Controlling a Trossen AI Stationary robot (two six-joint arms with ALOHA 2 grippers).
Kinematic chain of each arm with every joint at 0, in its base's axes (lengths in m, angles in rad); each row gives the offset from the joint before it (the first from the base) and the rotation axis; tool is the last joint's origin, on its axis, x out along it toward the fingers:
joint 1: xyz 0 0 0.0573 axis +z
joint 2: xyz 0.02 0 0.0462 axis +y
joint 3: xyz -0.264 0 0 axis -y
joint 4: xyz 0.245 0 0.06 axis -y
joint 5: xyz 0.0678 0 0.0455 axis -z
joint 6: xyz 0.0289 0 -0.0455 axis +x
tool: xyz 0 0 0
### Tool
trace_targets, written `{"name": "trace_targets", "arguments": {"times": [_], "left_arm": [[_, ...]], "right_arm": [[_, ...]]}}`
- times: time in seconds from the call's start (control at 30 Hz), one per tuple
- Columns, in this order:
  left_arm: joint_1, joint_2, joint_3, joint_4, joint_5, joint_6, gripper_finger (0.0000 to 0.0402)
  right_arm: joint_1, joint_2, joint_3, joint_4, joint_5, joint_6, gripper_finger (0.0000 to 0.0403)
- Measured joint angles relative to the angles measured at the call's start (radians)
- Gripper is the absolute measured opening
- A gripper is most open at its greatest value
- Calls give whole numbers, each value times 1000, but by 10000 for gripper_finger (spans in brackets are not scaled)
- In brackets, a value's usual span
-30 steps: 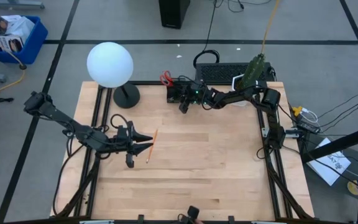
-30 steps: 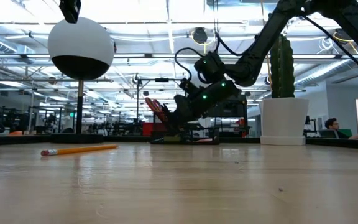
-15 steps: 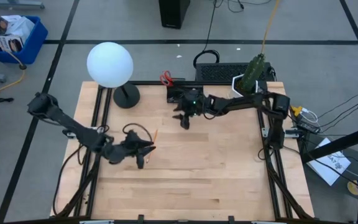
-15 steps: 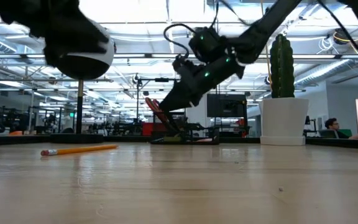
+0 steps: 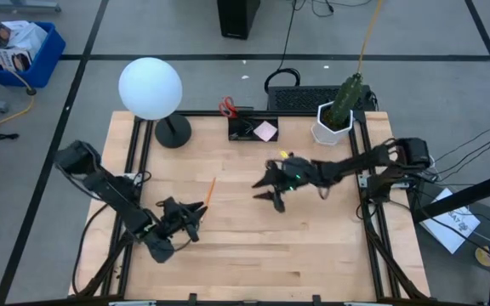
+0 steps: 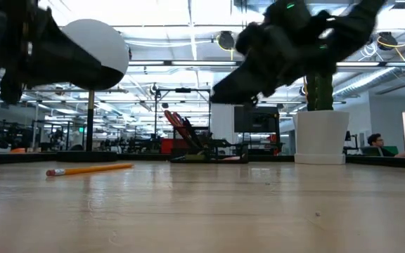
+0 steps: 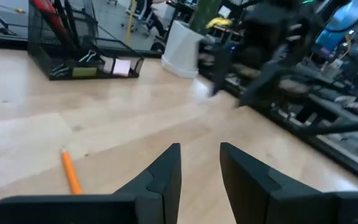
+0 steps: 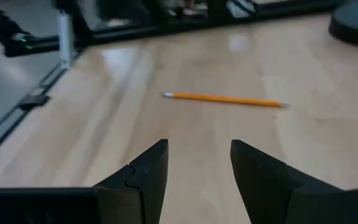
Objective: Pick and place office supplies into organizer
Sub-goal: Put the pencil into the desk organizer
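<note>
The organizer [image 5: 253, 129], a black mesh tray, stands at the far edge of the table [image 5: 313, 238], well beyond both grippers. One pair of red-handled scissors [image 5: 227, 108] stands upright in its tall end compartment. One pink sticky-note pad [image 5: 265, 131] lies flat in a low compartment at the other end, and small clips [image 7: 91, 57] lie in the compartment beside it; their number cannot be told.

One orange pencil [image 5: 208, 189] lies loose on the table, outside the organizer. It sits just ahead of the left gripper [image 5: 196, 212] and to that gripper's side, not touching it. The left gripper hovers low with its fingers [image 7: 166, 177] a narrow gap apart, holding nothing.

The right gripper [image 5: 270, 189] is above mid-table, nearer the organizer than the left one, with the pencil lying crosswise well ahead of it. Its fingers [image 8: 145, 174] are parted and empty.

One white plant pot [image 5: 330, 126] with a cactus stands beside the organizer. One lamp with a white globe [image 5: 150, 87] stands on a round black base [image 5: 173, 131] on the organizer's other side.
</note>
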Motion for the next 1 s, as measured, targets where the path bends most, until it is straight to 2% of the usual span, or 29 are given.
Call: {"name": "trace_targets", "arguments": {"times": [0.1,0.23,0.33,0.57,0.73,1.0], "left_arm": [[10,77,1,38,2,-9,115],[13,139,3,37,42,-76,115],[20,169,3,25,82,-89,115],[51,212,4,-154,232,-231,115],[58,231,3,-289,268,-382,115],[82,278,23,-275,303,-363,115]], "right_arm": [[63,-57,-94,79,102,2,167],[131,-110,-167,83,290,-5,167],[160,-138,-193,90,351,-3,167],[193,-165,-209,88,359,13,167],[201,-164,-209,88,358,32,167],[201,-164,-209,87,358,32,167]]}}
